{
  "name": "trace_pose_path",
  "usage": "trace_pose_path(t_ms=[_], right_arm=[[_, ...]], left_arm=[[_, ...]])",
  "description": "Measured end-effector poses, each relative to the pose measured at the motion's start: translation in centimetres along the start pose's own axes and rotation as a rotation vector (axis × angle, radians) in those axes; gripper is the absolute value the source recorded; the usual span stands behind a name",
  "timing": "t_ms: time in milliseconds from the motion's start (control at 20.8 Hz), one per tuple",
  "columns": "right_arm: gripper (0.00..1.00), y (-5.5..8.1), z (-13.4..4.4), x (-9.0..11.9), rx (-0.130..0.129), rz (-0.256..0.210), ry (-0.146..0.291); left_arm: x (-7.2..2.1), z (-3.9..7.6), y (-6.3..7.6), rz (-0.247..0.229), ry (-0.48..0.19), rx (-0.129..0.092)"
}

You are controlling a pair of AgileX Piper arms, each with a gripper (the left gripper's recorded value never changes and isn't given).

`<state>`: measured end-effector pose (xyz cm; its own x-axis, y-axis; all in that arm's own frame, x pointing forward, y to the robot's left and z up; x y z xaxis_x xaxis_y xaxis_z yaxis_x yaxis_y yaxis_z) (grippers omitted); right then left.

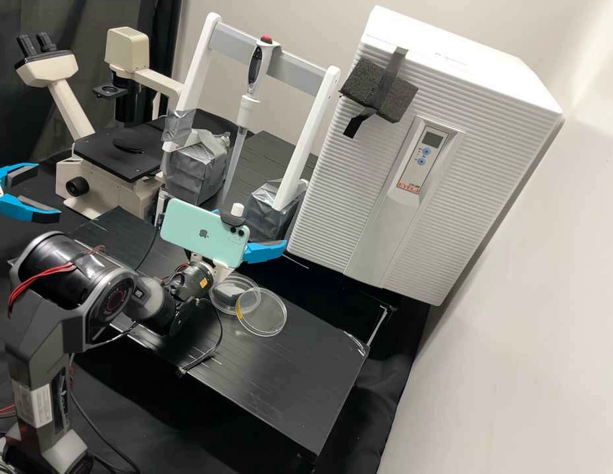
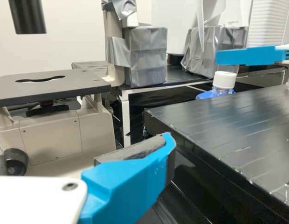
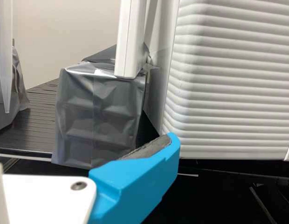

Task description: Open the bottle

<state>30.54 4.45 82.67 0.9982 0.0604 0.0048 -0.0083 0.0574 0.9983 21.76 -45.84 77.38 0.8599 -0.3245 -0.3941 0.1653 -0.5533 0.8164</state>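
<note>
Bottle [image 1: 236, 211] stands centre frame, beyond the worktop's [image 1: 306, 375] far edge, just beside the right hand [image 1: 255, 245], not gripped. Left hand [image 1: 20, 191] released, well apart at left edge.

Lab w/ microscope [image 1: 95, 178], pipette [image 1: 248, 105] & petri dishes [image 1: 261, 315]

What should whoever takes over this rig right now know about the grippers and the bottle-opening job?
Left gripper: open and empty, at the bench's left side beside the beige microscope.
Right gripper: open, close beside the small blue-labelled bottle; contact cannot be judged.
Bottle: upright just behind the black ribbed platform, its white screw cap still on.
Done: nothing yet; the bottle is unopened.
Left: probably steady the bottle with one gripper, then twist the cap off with the other.
</note>
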Motion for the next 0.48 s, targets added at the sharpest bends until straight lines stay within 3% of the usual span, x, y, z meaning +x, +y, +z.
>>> trace_pose_path(t_ms=[192, 480], right_arm=[[1.00, 0.00, 0.00, 0.00, 0.000, 0.000, 0.000], [1.00, 0.20, -0.26, -0.73, 0.010, 0.000, 0.010]], left_arm=[[-0.24, -0.13, 0.19, 0.001, -0.004, 0.016], [-0.29, -0.26, 0.22, 0.003, 0.002, 0.016]])
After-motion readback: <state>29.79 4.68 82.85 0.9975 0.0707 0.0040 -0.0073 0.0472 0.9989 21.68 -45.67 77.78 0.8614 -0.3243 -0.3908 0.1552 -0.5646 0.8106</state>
